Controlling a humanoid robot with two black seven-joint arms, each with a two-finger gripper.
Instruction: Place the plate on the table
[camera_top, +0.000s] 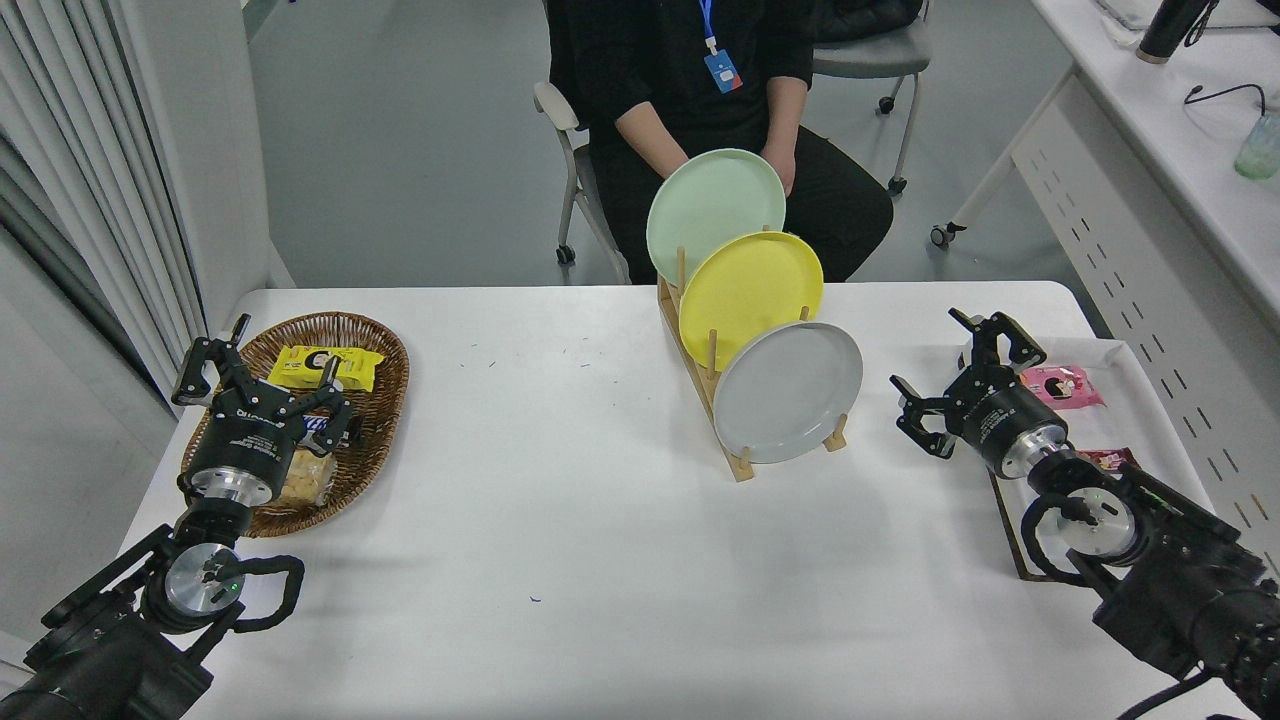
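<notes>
Grey plate (788, 391) stands on edge in front slot of wooden rack (712, 385) mid-table (560, 520), yellow plate (750, 298) and green plate (714, 212) behind. Right gripper (950, 378) just right of it, fingers spread, empty. Left gripper (262, 372) over wicker basket (380, 380), fingers spread, empty.

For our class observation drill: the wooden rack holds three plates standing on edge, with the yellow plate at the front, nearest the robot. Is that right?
Not quite. The head view shows the grey plate at the front of the wooden rack, nearest the robot; the yellow plate stands in the middle, with the pale green plate behind it. The rest holds: three plates, all standing on edge.
</notes>
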